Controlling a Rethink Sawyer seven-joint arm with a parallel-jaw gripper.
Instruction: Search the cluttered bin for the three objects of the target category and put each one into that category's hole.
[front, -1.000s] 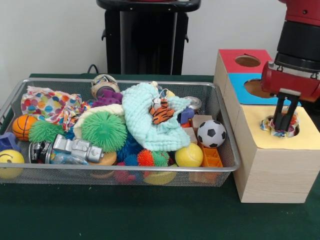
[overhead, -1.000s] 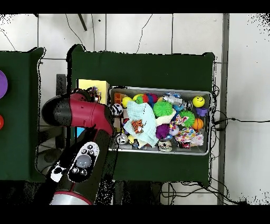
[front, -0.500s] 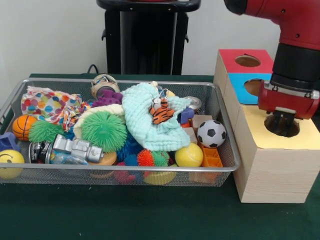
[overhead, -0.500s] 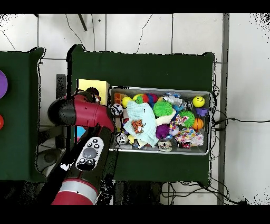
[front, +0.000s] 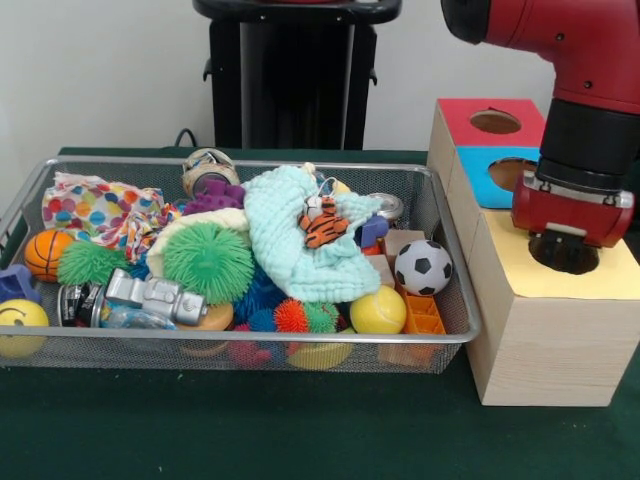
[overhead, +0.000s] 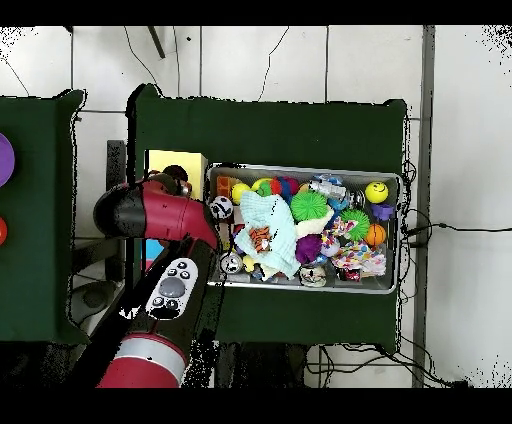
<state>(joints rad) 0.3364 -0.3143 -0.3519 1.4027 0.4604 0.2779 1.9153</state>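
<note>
We are looking at a green tabletop (front: 250, 430) carrying a wire mesh bin (front: 240, 338) packed with toys, and beside it a wooden sorting box (front: 545, 340) with three coloured top panels, each with a round hole. The red and black arm (front: 570, 60) is reaching down over the box, and its gripper (front: 564, 250) is hanging right over the hole in the yellow panel (front: 600, 280), at the hole's mouth. We cannot tell how the fingers are standing, since they are hidden under the red wrist housing and against the dark hole. In the overhead view the arm (overhead: 160, 215) is covering most of the box, leaving the yellow panel (overhead: 170, 160) showing. Inside the bin we are seeing a soccer ball (front: 423, 267) near the box side, a pale green cloth (front: 290, 240) with a small toy tiger (front: 322, 224) lying on it, a spiky green ball (front: 208, 262), a yellow ball (front: 378, 311), a small basketball (front: 47, 254), a polka-dot cloth (front: 100, 212) and a silver toy robot (front: 150, 296)
</note>
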